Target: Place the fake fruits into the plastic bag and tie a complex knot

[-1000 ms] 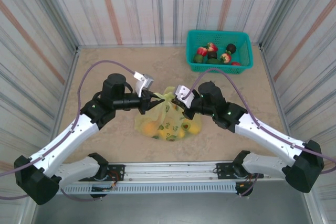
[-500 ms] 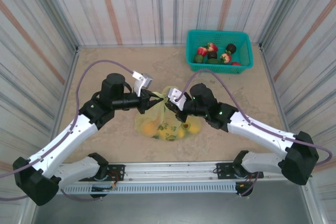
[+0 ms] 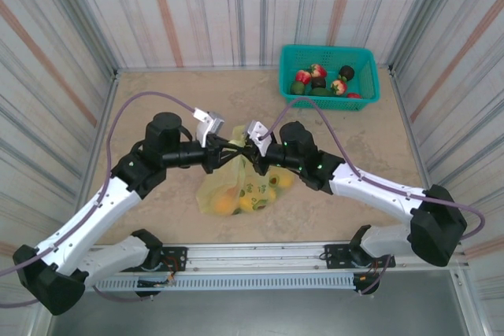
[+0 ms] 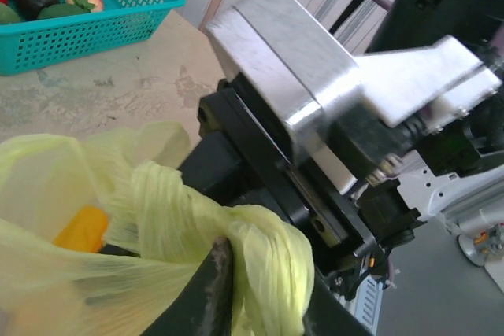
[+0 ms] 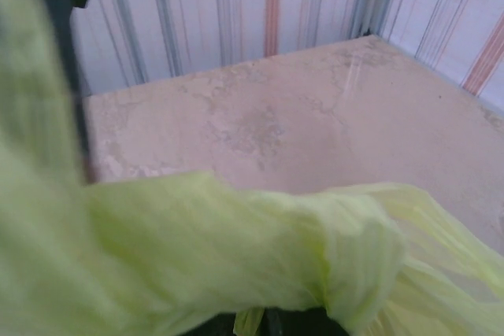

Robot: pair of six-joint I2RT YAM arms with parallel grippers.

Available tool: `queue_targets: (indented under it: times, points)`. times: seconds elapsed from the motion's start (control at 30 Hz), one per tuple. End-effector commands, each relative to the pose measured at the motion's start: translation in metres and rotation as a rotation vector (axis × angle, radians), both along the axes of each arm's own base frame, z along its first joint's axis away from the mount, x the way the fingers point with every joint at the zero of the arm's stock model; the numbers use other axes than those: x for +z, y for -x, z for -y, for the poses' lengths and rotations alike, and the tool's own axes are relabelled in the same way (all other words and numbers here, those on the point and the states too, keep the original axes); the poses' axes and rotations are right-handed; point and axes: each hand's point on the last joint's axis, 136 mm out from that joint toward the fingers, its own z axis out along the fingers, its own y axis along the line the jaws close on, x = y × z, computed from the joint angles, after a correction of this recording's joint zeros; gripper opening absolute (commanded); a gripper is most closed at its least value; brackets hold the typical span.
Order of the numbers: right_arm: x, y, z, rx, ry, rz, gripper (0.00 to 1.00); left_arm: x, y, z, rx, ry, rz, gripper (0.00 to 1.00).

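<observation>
The plastic bag, pale yellow-green, lies mid-table with orange and yellow fake fruits inside; one orange fruit shows through the film. Its handle strips are bunched and twisted into a knot between both grippers. My left gripper has its jaws a little apart, and a puffed loop of handle strip lies between its fingers. My right gripper faces it closely from the right, shut on a thin piece of handle strip. A thick fold of strip hides its fingers.
A teal mesh basket stands at the back right with several red, green and dark fruits; its corner appears in the left wrist view. Striped walls close the table on three sides. Bare tabletop lies left and behind the bag.
My right gripper has moved left, close to the left gripper. The bag has shifted slightly left and sagged. My left jaws have parted around the strip.
</observation>
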Motion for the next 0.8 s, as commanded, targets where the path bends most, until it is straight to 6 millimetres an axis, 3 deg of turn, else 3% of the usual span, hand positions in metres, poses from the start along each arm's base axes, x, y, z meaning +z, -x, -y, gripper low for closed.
queue_targets:
  times: [0.0,0.17,0.33,0.47,0.57,0.63,0.7,0.77]
  points:
    - [0.016,-0.003,-0.003,-0.019,-0.061,0.012,0.11,0.019,0.011,-0.009,0.001,-0.004,0.051,0.4]
    - [0.011,0.006,0.0,0.004,-0.059,-0.004,0.11,0.034,0.018,-0.024,0.033,-0.004,0.108,0.51]
    - [0.005,0.012,0.0,0.016,-0.046,-0.016,0.1,0.064,0.036,-0.038,0.029,0.039,0.238,0.62]
    - [0.004,0.013,-0.001,0.021,-0.04,-0.016,0.1,0.07,0.026,-0.054,0.134,0.021,0.305,0.61]
    - [0.005,0.015,-0.002,0.026,-0.042,-0.016,0.1,0.049,-0.001,-0.07,0.297,-0.044,0.284,0.55]
    - [0.006,0.017,-0.004,0.035,-0.044,-0.016,0.1,0.021,-0.025,-0.081,0.427,-0.122,0.218,0.46]
    - [0.007,0.019,-0.005,0.04,-0.044,-0.014,0.1,-0.003,-0.039,-0.076,0.444,-0.165,0.153,0.4]
    - [0.005,0.02,-0.005,0.044,-0.041,-0.016,0.1,-0.023,-0.045,-0.057,0.373,-0.173,0.095,0.37]
